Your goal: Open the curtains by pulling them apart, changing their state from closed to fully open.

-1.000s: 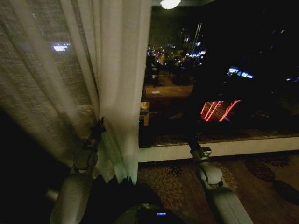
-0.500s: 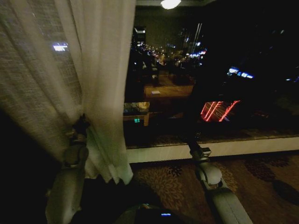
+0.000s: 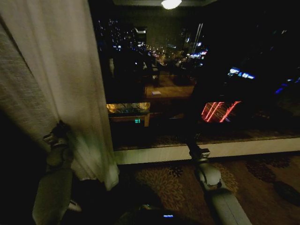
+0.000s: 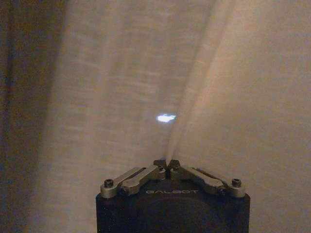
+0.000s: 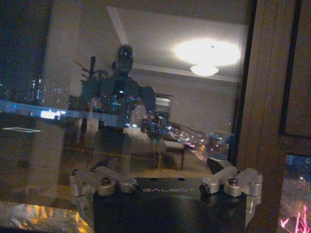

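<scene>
Window: dark glass, bare from the middle to the right edge of the head view, with a pale sill along its foot above patterned carpet.

Curtains: one sheer cream panel is bunched at the window's left side, hanging to just above the carpet. Judged light, limp and yielding; thin weave lets an outside light glow through, so it may slip or snag under a hard tug. A gathered pleat at mid-height looks the soundest hold.

Left claw: pressed together, pinching a fold of the sheer fabric at the panel's mid-height.

Right claw: spread and holding nothing, raised before the bare glass near the sill.
</scene>
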{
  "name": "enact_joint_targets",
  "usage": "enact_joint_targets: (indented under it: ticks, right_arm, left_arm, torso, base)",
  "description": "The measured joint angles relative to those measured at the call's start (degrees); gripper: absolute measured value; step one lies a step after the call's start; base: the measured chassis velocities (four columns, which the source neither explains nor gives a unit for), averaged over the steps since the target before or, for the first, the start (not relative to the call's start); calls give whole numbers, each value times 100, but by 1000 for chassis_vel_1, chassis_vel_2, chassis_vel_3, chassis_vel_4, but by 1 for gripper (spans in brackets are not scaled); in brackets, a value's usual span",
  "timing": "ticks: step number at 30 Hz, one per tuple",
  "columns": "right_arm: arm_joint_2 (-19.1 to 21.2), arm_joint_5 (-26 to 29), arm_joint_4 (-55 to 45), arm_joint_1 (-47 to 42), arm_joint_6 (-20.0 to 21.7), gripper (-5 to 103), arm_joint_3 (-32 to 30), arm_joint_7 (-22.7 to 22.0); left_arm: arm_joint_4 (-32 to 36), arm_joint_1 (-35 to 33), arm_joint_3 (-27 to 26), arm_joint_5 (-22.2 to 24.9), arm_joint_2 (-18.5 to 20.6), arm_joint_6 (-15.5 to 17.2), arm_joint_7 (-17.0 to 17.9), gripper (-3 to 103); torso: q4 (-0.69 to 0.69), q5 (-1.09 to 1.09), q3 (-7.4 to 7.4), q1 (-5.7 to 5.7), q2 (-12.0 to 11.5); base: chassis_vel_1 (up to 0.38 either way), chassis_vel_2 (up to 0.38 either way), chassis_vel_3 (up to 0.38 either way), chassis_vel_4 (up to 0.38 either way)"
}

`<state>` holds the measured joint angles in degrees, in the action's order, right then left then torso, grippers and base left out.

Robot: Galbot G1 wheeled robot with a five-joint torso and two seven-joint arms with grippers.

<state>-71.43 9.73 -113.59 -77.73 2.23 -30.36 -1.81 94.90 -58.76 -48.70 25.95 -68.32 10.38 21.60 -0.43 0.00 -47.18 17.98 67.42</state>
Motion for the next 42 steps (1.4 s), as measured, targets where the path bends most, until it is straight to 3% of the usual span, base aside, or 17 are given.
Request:
enact_joint_targets:
  ticks: [16,23,27,29,31,32,34,36,38,40,42]
  right_arm:
    - [-19,-48,47,37,-14,100,62,38]
    - [-7,-64,60,64,-11,100,109,37]
    - [2,-64,80,69,-8,100,110,33]
    - [-6,-64,98,58,-8,100,101,30]
    - [-8,-64,100,55,-8,100,100,31]
    - [-15,-64,109,45,-12,100,94,31]
    - [-21,-63,116,37,-21,100,84,32]
    - [-22,-62,117,34,-23,100,80,37]
    - [-23,-52,117,30,-29,100,52,78]
    - [-25,-43,118,40,-33,100,21,90]
    - [-25,-40,120,43,-35,100,4,94]
  left_arm:
    - [-1123,492,-461,-2,330,-264,865,0]
    - [-1263,516,-533,-1,461,-389,984,0]
    - [-976,380,-477,-20,422,-319,652,0]
    - [-504,108,-371,-30,299,-240,45,0]
    - [-454,77,-359,-31,286,-235,-31,0]
    - [-214,-87,-268,-51,217,-231,-442,-2]
    - [7,-212,-156,-96,151,-280,-825,8]
    - [85,-257,-119,-133,132,-299,-956,8]
    - [364,-443,34,-262,82,-339,-1380,19]
    - [621,-591,186,-305,35,-308,-1498,30]
    - [726,-655,245,-332,3,-281,-1538,30]
  torso:
    - [1,1,0,0,0]
    - [2,-1,0,0,0]
    - [0,1,0,0,0]
    - [0,0,0,1,0]
    - [0,1,0,1,0]
    - [1,0,0,1,0]
    - [0,1,0,1,0]
    - [0,1,0,1,0]
    - [1,1,0,1,0]
    - [0,2,0,1,0]
    - [0,2,0,1,0]
  base:
    - [0,0,0,0]
    - [0,0,0,0]
    - [0,0,0,0]
    - [0,0,0,0]
    - [0,0,0,0]
    - [0,0,0,0]
    - [0,0,0,0]
    - [0,0,0,0]
    - [0,0,0,0]
    - [0,0,0,0]
    - [0,0,0,0]
